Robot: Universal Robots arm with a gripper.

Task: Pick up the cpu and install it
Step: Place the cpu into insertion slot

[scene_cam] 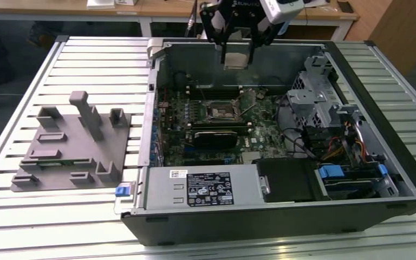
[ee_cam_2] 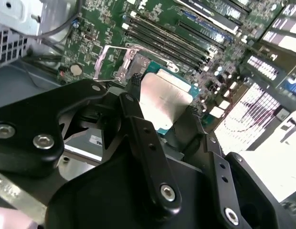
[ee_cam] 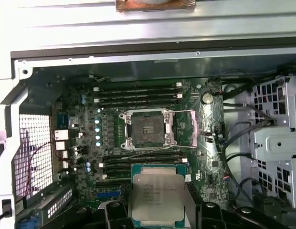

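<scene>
The gripper (ee_cam_2: 162, 97) hides part of the cpu (ee_cam_2: 167, 107) in the second wrist view

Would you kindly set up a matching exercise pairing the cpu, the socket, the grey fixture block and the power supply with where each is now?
Things: 1 cpu; 2 CPU socket; 3 grey fixture block; 4 power supply.
States: A on the slatted table, at the exterior view's left of the computer case; B held in the gripper above the motherboard; C open and empty on the motherboard; D inside the case, white label facing up.
Pairs: 1-B; 2-C; 3-A; 4-D.
</scene>
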